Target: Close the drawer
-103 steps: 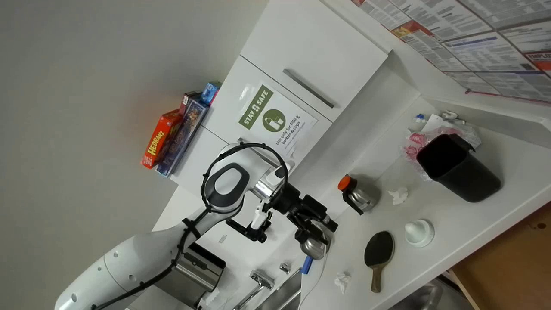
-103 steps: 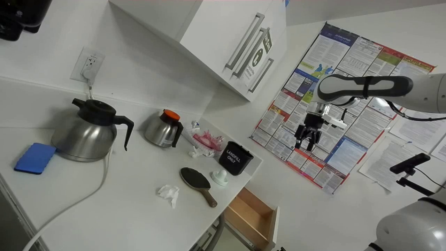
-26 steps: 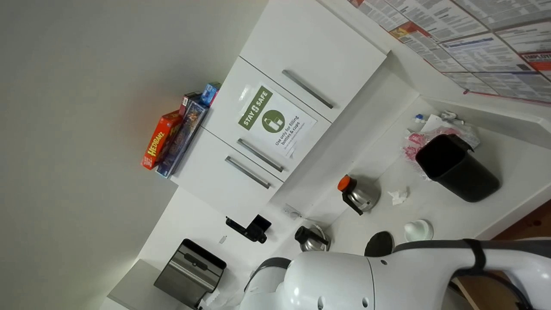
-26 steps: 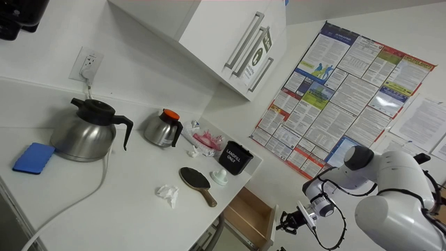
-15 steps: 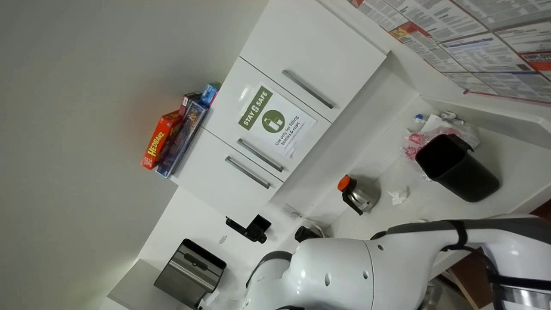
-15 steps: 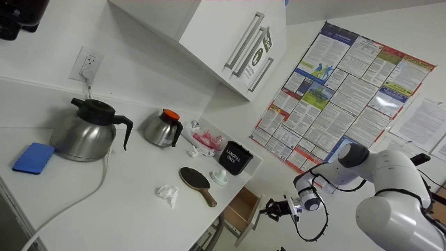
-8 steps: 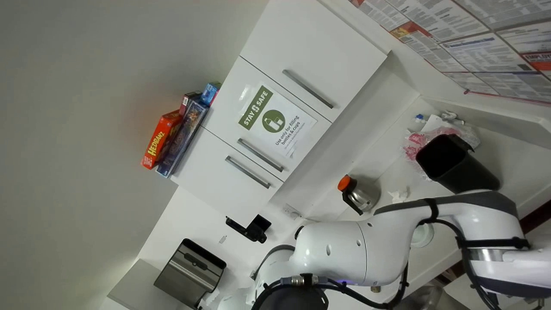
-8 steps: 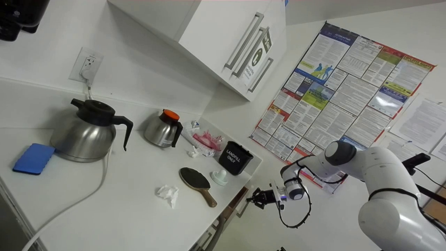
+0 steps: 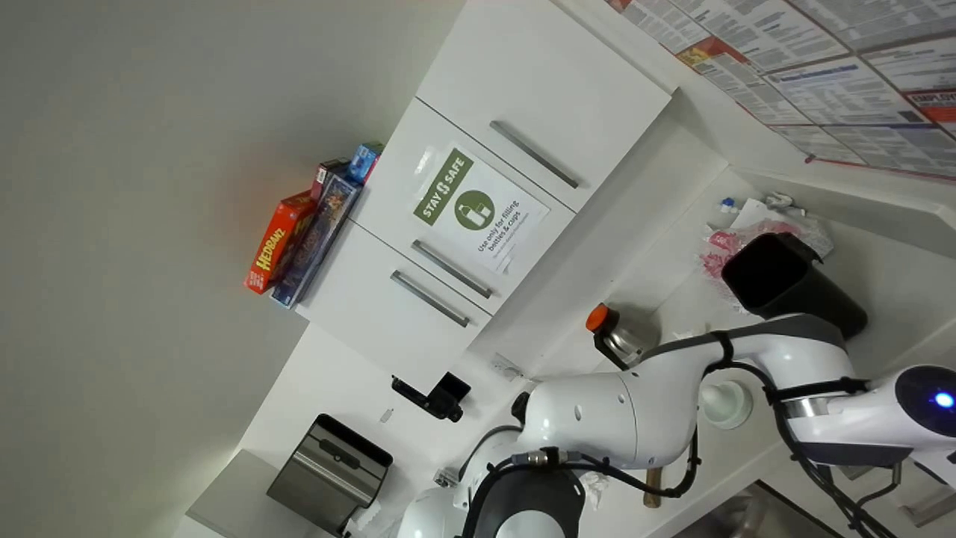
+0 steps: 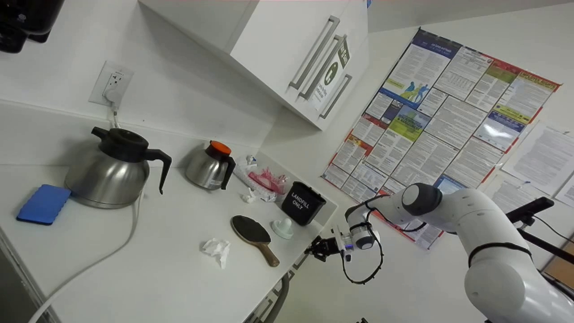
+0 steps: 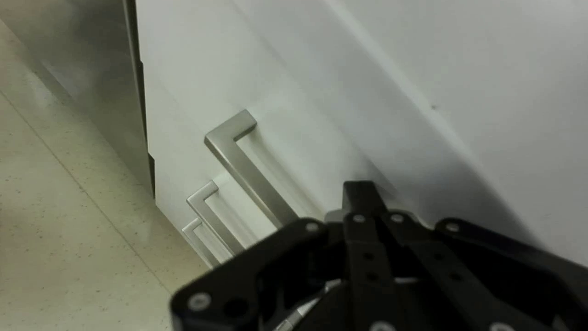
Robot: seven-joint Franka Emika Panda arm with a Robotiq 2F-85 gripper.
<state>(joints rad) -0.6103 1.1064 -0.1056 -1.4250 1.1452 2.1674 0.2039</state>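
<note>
The drawer looks flush beneath the worktop, though a slight gap could hide behind the gripper. It is narrowed, holding nothing, by the drawer's top edge: drifting right could jam it on the worktop; slipping left, snag the handle.

The drawer sits under the surface, pincer before it; paddle on top, between tissue and bin
</note>
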